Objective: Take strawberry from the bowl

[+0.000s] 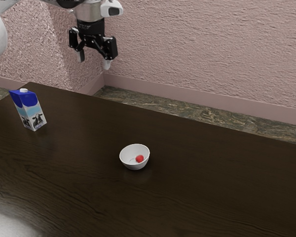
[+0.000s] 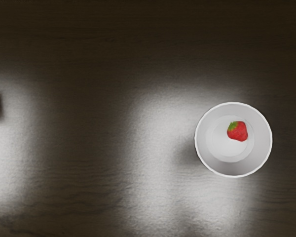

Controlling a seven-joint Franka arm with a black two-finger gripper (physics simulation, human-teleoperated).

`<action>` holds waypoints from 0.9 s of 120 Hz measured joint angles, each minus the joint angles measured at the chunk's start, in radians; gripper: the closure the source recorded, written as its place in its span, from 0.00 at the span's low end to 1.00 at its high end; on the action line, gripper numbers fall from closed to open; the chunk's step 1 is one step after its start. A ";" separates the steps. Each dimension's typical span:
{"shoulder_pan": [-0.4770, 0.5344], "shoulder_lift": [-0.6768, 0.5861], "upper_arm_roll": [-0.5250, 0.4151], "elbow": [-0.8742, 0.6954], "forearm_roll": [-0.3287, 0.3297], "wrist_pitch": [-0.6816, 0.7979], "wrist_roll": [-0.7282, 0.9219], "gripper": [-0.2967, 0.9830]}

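Red, likely light and soft, the strawberry [image 2: 239, 132] sits in the bowl [image 2: 201, 140]. Your claw [image 1: 94, 61] stands wide; take the strawberry gently by its plump sides, clear of the bowl's wall, or you may bruise it.

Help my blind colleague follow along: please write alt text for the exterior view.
A white bowl holding a red strawberry on a dark table, with a blue-and-white carton toward the exterior view's left. Above, a black gripper hangs open and empty before a pink wall.
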 joint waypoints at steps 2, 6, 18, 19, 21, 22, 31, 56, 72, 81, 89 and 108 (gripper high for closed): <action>0.000 0.004 -0.004 0.000 -0.001 0.004 -0.001 0.23; -0.002 0.017 -0.010 -0.002 -0.002 0.014 -0.002 0.23; -0.004 0.089 -0.016 -0.020 -0.015 0.038 -0.005 0.23; -0.004 0.096 -0.016 -0.020 -0.017 0.041 -0.005 0.23; -0.003 0.110 -0.016 -0.021 -0.020 0.047 -0.005 0.23; -0.003 0.117 -0.016 -0.021 -0.022 0.051 -0.006 0.23; -0.003 0.173 -0.020 -0.033 -0.034 0.079 -0.008 0.23; -0.005 0.224 -0.028 -0.204 -0.072 0.255 -0.012 0.23; -0.005 0.229 -0.029 -0.307 -0.111 0.357 -0.012 0.28; -0.005 0.221 -0.030 -0.388 -0.129 0.429 -0.012 0.34; -0.005 0.209 -0.039 -0.451 -0.139 0.500 -0.012 0.37; -0.005 0.194 -0.046 -0.545 -0.150 0.664 -0.012 0.42</action>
